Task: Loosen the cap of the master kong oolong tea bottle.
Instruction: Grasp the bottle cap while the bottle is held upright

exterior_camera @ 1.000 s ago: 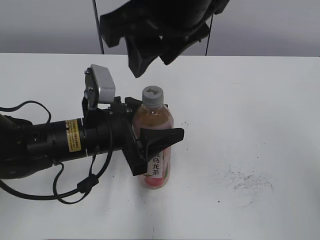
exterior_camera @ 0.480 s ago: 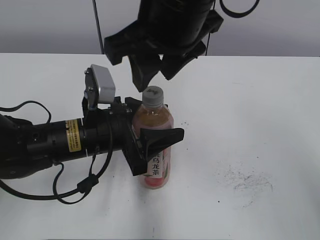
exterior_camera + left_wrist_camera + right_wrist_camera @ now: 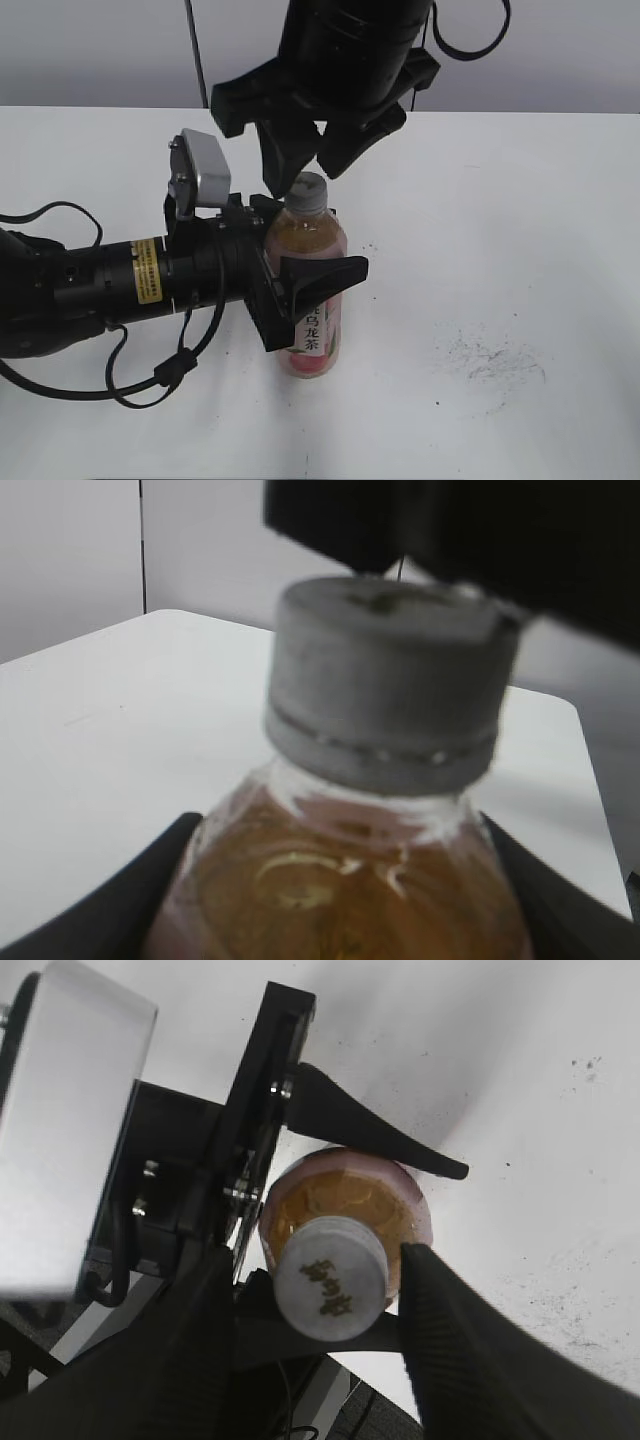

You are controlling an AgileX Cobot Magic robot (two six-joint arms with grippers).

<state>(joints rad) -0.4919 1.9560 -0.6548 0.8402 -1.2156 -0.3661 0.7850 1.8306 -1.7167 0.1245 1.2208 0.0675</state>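
The master kong oolong tea bottle (image 3: pixel 308 300) is standing upright on the white table (image 3: pixel 520 220), just left of the frame's centre. The left gripper (image 3: pixel 300 292), reaching in from the left edge, is clamping the bottle's body, its jaws closed against both sides. The right gripper (image 3: pixel 305 160) is hanging from the top of the frame, its jaws spread wide, straddling the cap (image 3: pixel 330 1290); the fingers (image 3: pixel 455 1360) are standing clear of the cap on either side.

乌龙茶 on bottle label strip (image 3: pixel 313 333)
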